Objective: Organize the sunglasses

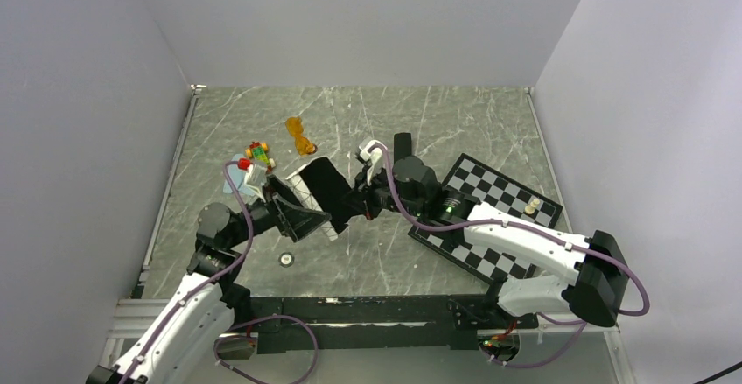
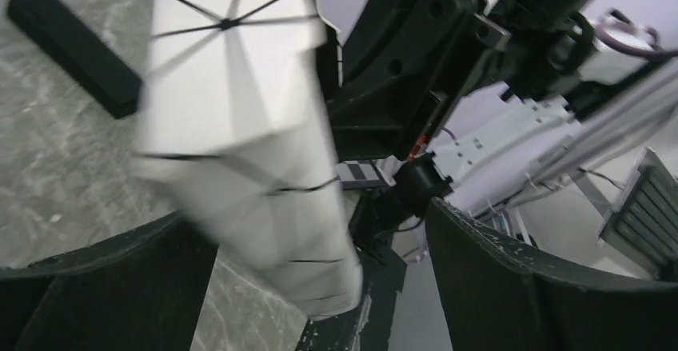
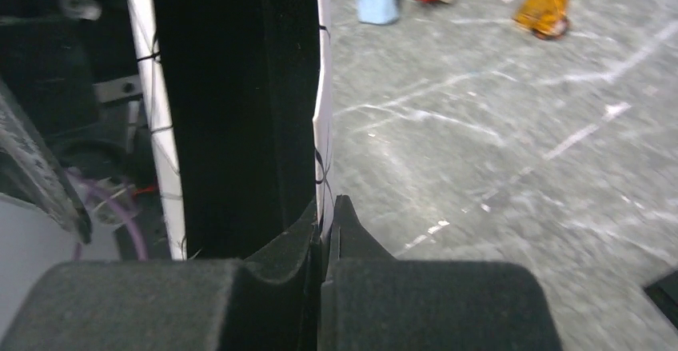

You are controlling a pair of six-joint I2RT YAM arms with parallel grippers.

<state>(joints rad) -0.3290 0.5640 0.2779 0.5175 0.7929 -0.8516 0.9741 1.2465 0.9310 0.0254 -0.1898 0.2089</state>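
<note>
Currently pinching the thin edge of the open white case (image 2: 232, 127) with the right gripper (image 3: 324, 221), fingers pressed together on it. Straddling the same case with the left gripper (image 2: 320, 235), fingers spread wide and not clamping. Finding the orange sunglasses (image 1: 300, 136) lying on the table (image 1: 420, 113) beyond the case, well apart from both grippers, near a small colourful toy (image 1: 256, 152).

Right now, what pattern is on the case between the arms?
The case: white with thin black lines; clearest in left wrist view.
</note>
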